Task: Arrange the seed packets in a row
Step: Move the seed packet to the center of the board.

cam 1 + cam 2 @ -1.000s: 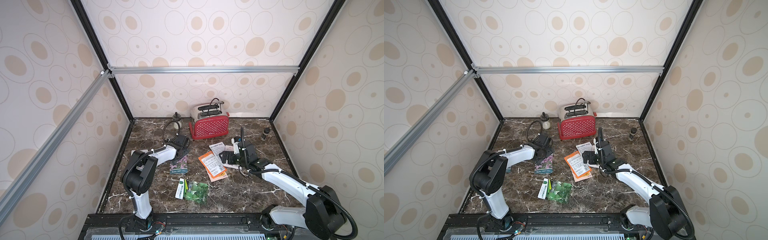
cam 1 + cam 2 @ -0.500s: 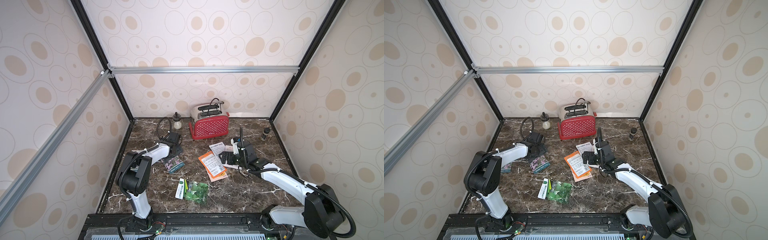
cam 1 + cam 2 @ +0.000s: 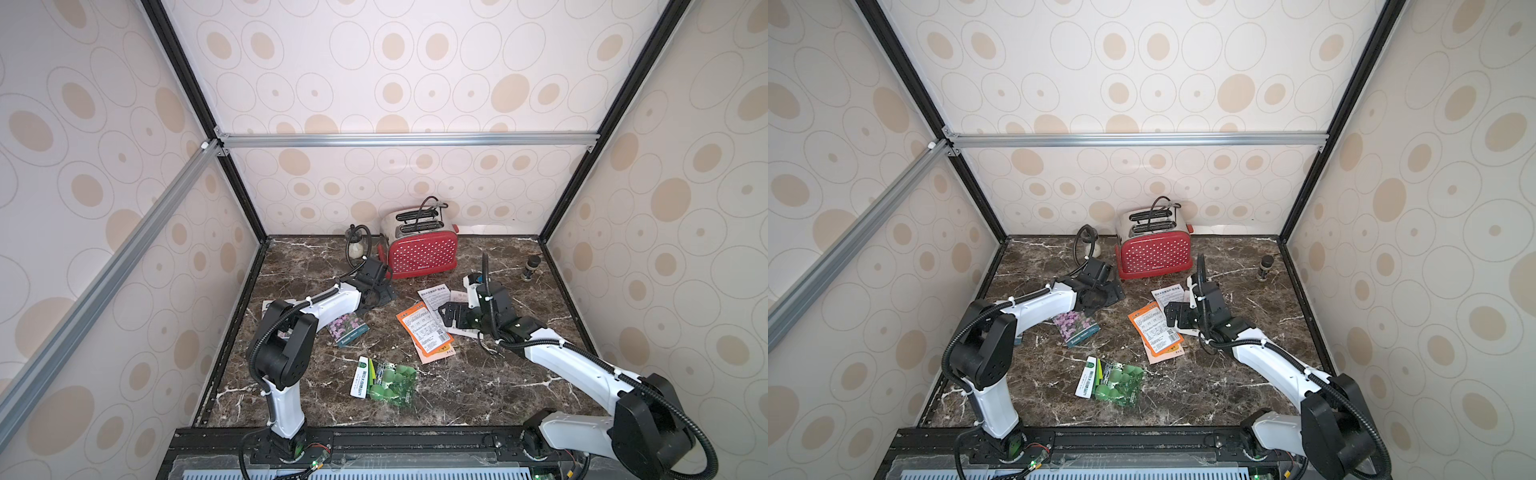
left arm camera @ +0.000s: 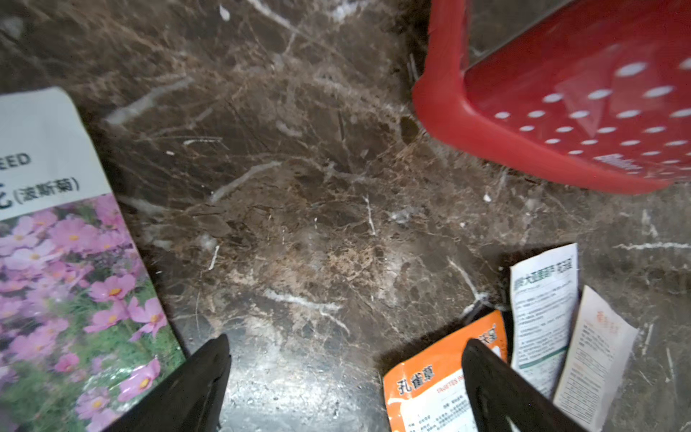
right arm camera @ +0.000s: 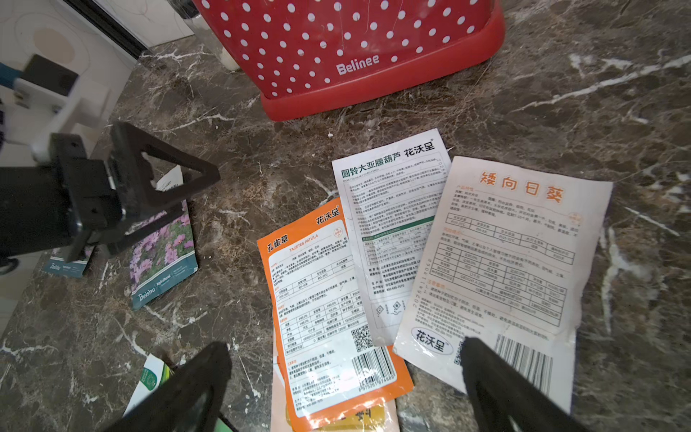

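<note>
A purple-flower seed packet (image 3: pixel 348 328) (image 4: pixel 74 291) lies face up left of centre. Another one (image 5: pixel 67 265) is mostly hidden under my left arm. An orange-backed packet (image 3: pixel 424 328) (image 5: pixel 329 310) overlaps a pink-orange one (image 3: pixel 436 353). A white-backed packet (image 5: pixel 389 232) and a pale pink-backed one (image 5: pixel 504 269) fan out beside it. Two green-gourd packets (image 3: pixel 386 378) overlap near the front. My left gripper (image 3: pixel 380 291) (image 4: pixel 346 340) is open over bare marble near the toaster. My right gripper (image 3: pixel 451 316) (image 5: pixel 344 344) is open above the orange-backed and pale packets, holding nothing.
A red polka-dot toaster (image 3: pixel 422 253) stands at the back centre, with a small bottle and looped black cable (image 3: pixel 356 249) to its left. A small dark jar (image 3: pixel 530 268) sits at the back right. Patterned walls close in three sides of the marble table (image 3: pixel 478 395).
My left gripper swung out toward the left wall and came back toward the toaster. The purple-flower packet turned slightly on the table. The right arm barely moved.
</note>
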{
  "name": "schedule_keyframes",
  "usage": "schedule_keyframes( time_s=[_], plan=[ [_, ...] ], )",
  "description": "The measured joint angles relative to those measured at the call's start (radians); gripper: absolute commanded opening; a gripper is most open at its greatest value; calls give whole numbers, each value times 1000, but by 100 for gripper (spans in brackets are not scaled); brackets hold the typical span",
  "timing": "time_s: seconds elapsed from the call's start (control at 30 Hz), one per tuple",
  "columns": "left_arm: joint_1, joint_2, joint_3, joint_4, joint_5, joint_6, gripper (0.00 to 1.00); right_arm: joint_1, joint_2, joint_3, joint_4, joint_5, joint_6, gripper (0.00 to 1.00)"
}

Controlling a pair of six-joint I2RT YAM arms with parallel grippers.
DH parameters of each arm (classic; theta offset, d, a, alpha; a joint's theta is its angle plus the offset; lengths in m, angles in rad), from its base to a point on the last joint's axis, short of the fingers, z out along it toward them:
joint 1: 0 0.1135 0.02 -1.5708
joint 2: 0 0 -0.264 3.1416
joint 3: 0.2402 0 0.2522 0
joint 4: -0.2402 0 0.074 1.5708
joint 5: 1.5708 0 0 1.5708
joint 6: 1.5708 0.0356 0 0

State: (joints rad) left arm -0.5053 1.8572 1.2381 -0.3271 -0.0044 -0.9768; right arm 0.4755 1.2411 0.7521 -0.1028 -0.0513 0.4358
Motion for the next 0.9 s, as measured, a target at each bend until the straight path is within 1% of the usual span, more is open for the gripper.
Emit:
schedule_keyframes(
  time_s=[0.33,0.47,0.6,0.9],
  plan=[
    [3,25,-53,65,59,18,98,0,0,0,-2,-5,0,100],
    [5,19,-79,89,63,27,98,0,0,0,-3,-5,0,100],
    [11,-10,-122,109,63,33,98,0,0,0,-3,-6,0,100],
    [48,-107,-234,91,65,36,98,0,1,0,-3,-25,1,100]
  ],
)
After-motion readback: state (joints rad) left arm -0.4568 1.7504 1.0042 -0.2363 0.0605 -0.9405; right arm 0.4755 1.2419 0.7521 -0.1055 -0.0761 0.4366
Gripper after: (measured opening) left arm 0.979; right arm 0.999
